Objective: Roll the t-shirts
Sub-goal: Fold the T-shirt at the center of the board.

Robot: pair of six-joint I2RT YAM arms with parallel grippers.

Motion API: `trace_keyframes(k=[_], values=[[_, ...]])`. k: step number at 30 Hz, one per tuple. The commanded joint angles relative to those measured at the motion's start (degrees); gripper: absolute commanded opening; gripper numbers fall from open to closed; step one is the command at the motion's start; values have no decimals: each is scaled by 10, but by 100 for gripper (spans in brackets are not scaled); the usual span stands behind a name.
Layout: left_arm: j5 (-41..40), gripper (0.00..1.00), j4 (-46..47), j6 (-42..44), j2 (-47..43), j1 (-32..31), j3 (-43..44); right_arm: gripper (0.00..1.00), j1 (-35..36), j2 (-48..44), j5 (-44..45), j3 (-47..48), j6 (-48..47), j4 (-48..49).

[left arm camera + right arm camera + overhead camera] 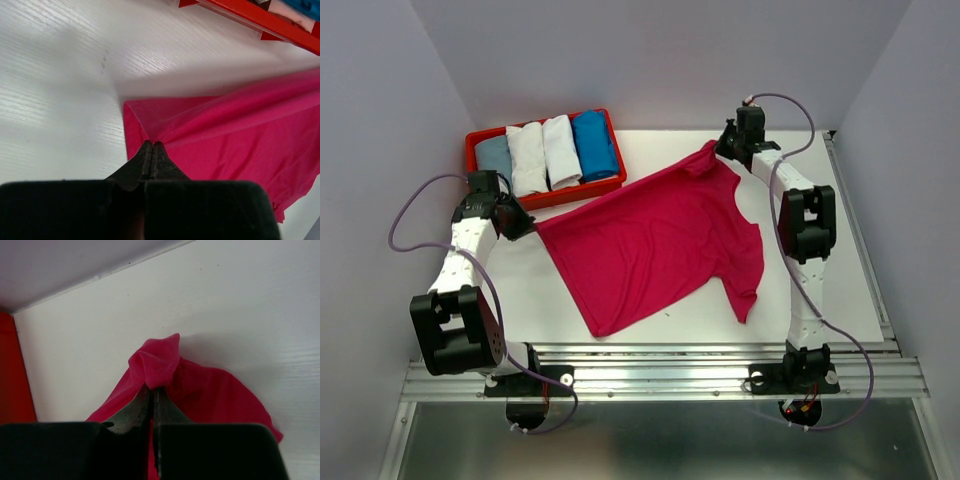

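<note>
So, the pink tee (655, 245) is spread flat on the white table (670, 325), set on a diagonal. Its long axis is run from the left side, just beside the tray, toward the right. The straight bottom edge is pointed left and the sleeve end right, with one sleeve laid toward the near edge. The left corner is pinched by the left gripper (151, 145), jaws clamped tight on the cloth. A bunched far-right corner is nipped the same way by the right gripper (152, 389). Four rolled tees (561, 150) are packed side by side in the red tray (472, 150) at far left, lengths pointed away from the arms.
</note>
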Motion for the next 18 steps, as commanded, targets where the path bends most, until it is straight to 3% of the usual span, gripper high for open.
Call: trace_keyframes(k=[1, 13, 18], values=[[-8, 0, -13, 15, -36, 8, -8, 1, -19, -104, 24, -58, 7, 11], [7, 0, -14, 6, -78, -2, -67, 1, -19, -224, 41, -257, 25, -7], [10, 0, -16, 4, -95, -5, -86, 1, -19, -232, 53, -270, 26, -53]])
